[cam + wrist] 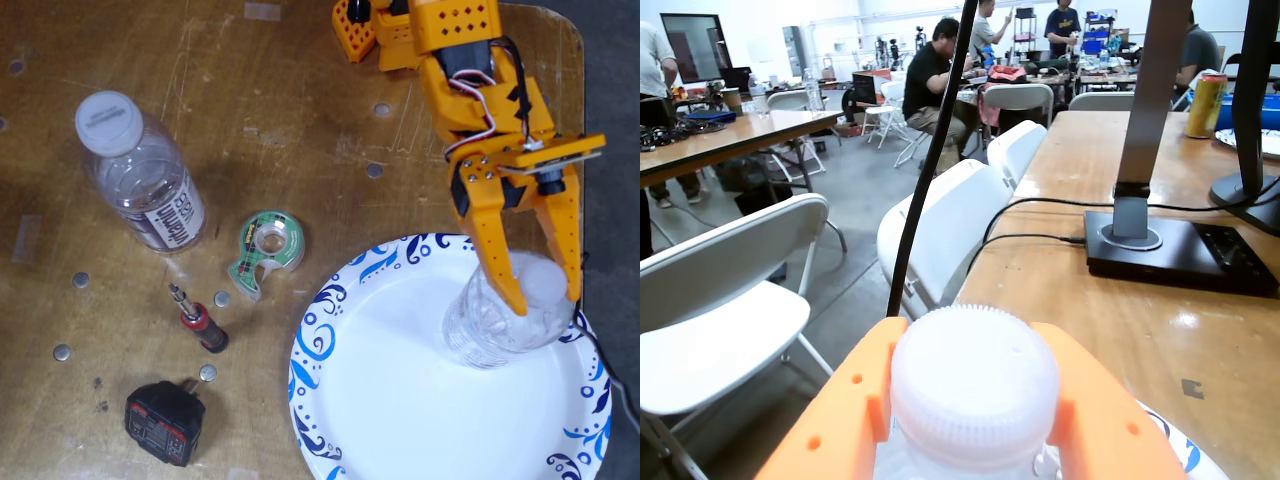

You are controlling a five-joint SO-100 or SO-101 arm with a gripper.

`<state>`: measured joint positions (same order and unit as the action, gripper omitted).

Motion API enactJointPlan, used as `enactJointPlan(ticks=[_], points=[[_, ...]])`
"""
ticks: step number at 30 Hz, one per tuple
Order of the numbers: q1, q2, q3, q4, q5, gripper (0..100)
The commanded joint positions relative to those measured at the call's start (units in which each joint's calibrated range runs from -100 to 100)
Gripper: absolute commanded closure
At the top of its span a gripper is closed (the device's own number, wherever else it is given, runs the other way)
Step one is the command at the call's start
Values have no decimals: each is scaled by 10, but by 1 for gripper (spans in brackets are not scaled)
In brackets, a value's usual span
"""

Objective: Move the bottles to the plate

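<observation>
My orange gripper (pixel 546 298) is shut on the white cap (pixel 973 385) of a clear bottle (pixel 495 330), with one finger (pixel 855 400) on each side of the cap. The bottle stands upright on the right part of the white plate (pixel 330 330) with blue swirls; the plate's rim also shows in the wrist view (pixel 1180 445). Its label is hidden. The second bottle (pixel 150 185), with a white cap and a dark-lettered label, stands on the wooden table at the upper left, far from the gripper.
A green tape dispenser (pixel 268 250), a small red-handled screwdriver (pixel 198 322) and a black adapter (pixel 165 422) lie left of the plate. The wrist view shows a black lamp base (pixel 1180 250), cables, white folding chairs (pixel 950 230) beside the table edge, and a can (pixel 1206 105).
</observation>
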<state>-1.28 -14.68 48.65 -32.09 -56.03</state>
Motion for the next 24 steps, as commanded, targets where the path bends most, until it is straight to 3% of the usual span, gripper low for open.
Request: enactJointPlan(ticks=[1,24], points=[[-3,-1,3,4,0,98],[-33,-2,2,4,0,79]])
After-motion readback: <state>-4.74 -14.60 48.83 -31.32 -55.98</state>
